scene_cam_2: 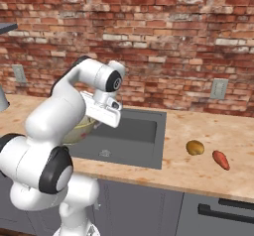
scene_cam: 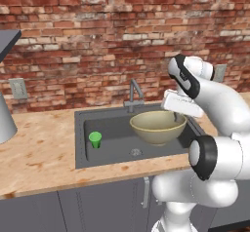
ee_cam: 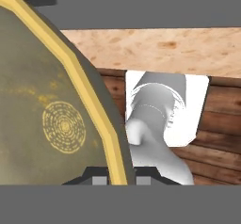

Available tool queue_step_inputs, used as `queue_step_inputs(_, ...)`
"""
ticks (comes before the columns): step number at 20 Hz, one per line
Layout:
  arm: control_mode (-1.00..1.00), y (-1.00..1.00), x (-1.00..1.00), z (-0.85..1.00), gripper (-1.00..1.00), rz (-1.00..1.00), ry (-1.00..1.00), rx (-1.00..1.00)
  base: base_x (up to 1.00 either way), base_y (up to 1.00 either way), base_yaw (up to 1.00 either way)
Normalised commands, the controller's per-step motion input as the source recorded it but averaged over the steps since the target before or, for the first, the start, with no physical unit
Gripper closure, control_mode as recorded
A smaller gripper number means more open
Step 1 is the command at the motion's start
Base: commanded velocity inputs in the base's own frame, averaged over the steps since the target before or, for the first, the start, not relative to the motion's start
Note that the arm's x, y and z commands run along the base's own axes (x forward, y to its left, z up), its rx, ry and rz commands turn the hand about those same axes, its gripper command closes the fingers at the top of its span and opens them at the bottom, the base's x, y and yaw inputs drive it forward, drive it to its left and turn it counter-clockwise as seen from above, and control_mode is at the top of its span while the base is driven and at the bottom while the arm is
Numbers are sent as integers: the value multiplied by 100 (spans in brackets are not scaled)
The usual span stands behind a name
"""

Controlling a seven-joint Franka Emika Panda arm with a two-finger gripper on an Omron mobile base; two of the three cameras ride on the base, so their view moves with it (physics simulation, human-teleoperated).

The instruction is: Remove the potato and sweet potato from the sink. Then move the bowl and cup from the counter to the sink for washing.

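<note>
Gripper: my gripper [ee_cam: 121,175] is nearly closed, the two finger tips pinching the pale rim of the bowl [scene_cam: 157,126] between them; in the hand view the rim runs straight down into the narrow gap between my tips.
Bowl: it hangs above the right half of the sink [scene_cam: 112,150], tilted a little, its mouth open towards the left base camera, clear of the basin floor.
Bowl close up: in the hand view I see its speckled olive face with a ring pattern at the centre.
Cup: the cup [scene_cam: 95,139] stands upright on the sink floor, at the left end, well apart from the bowl.
Tap: the tap [scene_cam: 133,95] rises at the back edge of the sink, just behind the bowl.
Potato: the potato [scene_cam_2: 195,147] lies on the counter [scene_cam_2: 208,168] to the right of the sink.
Sweet potato: the sweet potato [scene_cam_2: 221,159] lies just beside the potato, on its right, the two not touching.
</note>
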Motion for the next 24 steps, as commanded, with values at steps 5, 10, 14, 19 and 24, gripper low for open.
queue_step_inputs(5,-100,-35,0,-3,100,10,0,0,0,0,0)
queue_step_inputs(10,-100,-30,3,-3,100,12,-2,0,0,0,0)
queue_step_inputs(14,-100,-31,3,-1,100,13,-4,0,0,0,0)
queue_step_inputs(19,-100,-29,7,0,100,13,-2,0,0,0,0)
queue_step_inputs(24,-100,-18,11,0,100,15,-5,1,0,0,0)
